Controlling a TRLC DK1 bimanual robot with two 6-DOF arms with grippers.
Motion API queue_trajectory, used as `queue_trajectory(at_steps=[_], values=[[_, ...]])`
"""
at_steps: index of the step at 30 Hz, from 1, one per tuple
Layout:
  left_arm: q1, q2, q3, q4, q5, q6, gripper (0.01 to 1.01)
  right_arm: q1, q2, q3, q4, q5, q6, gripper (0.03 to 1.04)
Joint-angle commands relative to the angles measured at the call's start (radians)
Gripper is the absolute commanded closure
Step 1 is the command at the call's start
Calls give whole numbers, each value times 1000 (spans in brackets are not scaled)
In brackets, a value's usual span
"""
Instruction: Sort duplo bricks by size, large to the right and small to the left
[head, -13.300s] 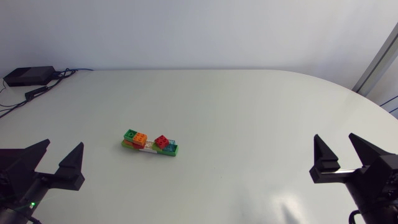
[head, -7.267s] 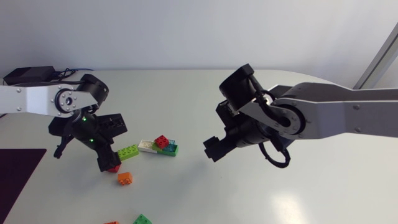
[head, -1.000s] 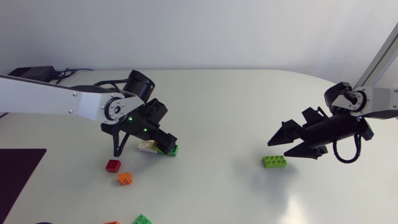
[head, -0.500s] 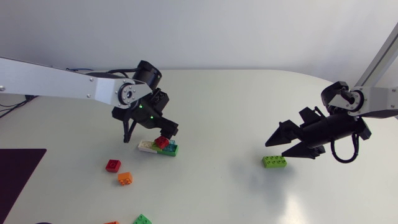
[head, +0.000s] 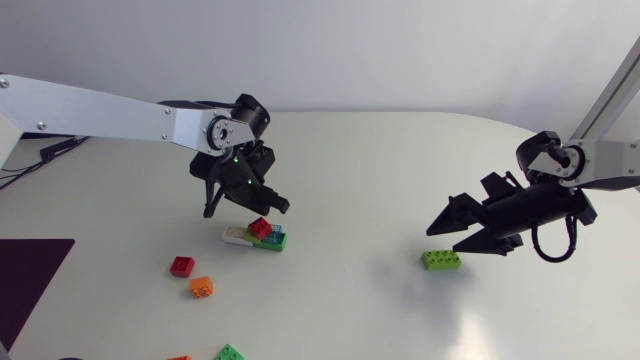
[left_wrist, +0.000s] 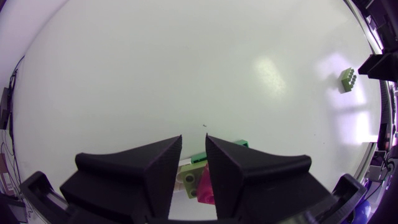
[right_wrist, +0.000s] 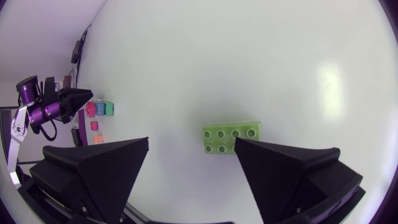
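1. Left of centre on the bench (head: 350, 170): one stack (head: 256, 237) not yet taken apart. A long dark green brick (head: 275, 243) formed the base, a cream brick (head: 236, 235) sat at one end, and a small red brick (head: 260, 227) was seated on top.
2. Left end effector (left_wrist: 194, 140): hung above the stack and clear of it. Its fingers were parted by a narrow gap only and grasped nothing. The wrist view showed the cream and red bricks underneath, through that gap.
3. Governing relation: the stack lay below and slightly ahead of the left end effector. As far as the wrist view allowed, the stack's long axis ran across the finger gap, not along it. The left arm was plainly the nearer, the right arm well apart. Judged next move: a descent onto the small red brick, which belongs with the small ones on the left.
4. Right end effector (head: 443, 238): released, fingers spread wide. It hovered just above the large lime brick (head: 441, 260), which lay flat on the right side of the bench, ahead of and between the fingers, untouched.
5. Small bricks, near left: a loose red brick (head: 181, 266), an orange brick (head: 201, 287) and a green brick (head: 229, 351), each apart from the others.
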Motion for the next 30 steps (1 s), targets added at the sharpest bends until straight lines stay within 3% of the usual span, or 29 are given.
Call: queue_trajectory(at_steps=[1, 21, 30], values=[[-2, 24, 48, -35, -6, -16, 802, 7, 7, -24, -1, -2, 24, 66], [-37, 46, 8, -106, 19, 37, 805, 20, -6, -39, -1, -2, 30, 66], [-22, -189, -132, -227, 86, 199, 803, 18, -3, -53, 10, -2, 24, 66]])
